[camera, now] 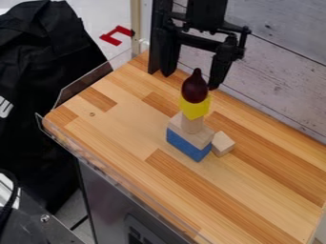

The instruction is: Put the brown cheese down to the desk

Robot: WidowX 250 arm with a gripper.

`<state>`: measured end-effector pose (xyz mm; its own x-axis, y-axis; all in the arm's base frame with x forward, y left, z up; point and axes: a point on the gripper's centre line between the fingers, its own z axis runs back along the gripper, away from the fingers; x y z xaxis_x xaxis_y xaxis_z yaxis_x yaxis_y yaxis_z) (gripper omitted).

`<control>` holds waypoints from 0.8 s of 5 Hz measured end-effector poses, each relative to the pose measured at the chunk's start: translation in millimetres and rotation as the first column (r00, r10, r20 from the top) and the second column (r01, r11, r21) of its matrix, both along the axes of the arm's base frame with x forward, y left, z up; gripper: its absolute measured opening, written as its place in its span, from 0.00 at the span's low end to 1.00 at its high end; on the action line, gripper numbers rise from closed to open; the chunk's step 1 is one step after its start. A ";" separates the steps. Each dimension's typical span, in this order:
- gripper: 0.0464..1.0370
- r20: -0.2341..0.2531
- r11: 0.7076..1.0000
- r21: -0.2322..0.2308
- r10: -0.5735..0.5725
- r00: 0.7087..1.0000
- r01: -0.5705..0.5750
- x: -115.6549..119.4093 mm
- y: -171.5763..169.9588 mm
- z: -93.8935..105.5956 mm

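The wooden bench bore a block tower, dark-brown bulb-shaped toy uppermost; at twelve o'clock the tool gaped, empty.

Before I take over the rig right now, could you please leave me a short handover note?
Gripper: open, at the top of the stack.
Things: dark brown piece on the yellow block, above pale wooden pieces and a blue block. Small wooden block beside the stack, on the desk.
Done: the dark piece, probably the "cheese", is not on the desk.
Left: likely grip it, lift it clear and set it down.
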<state>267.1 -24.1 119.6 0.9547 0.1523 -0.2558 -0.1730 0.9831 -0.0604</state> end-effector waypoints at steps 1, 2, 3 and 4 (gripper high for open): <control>0.96 -0.002 1.000 -0.001 -0.003 1.000 0.003 0.5 -1.5 -2.2; 0.96 -0.019 1.000 -0.001 -0.001 1.000 0.001 0.9 -2.1 -9.2; 0.96 -0.015 1.000 0.001 0.003 1.000 -0.003 1.9 -1.9 -10.7; 0.96 -0.026 1.000 0.008 0.007 1.000 -0.007 3.6 -1.2 -18.7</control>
<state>270.7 -25.3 101.0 0.9467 0.1613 -0.2790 -0.1815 0.9822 -0.0481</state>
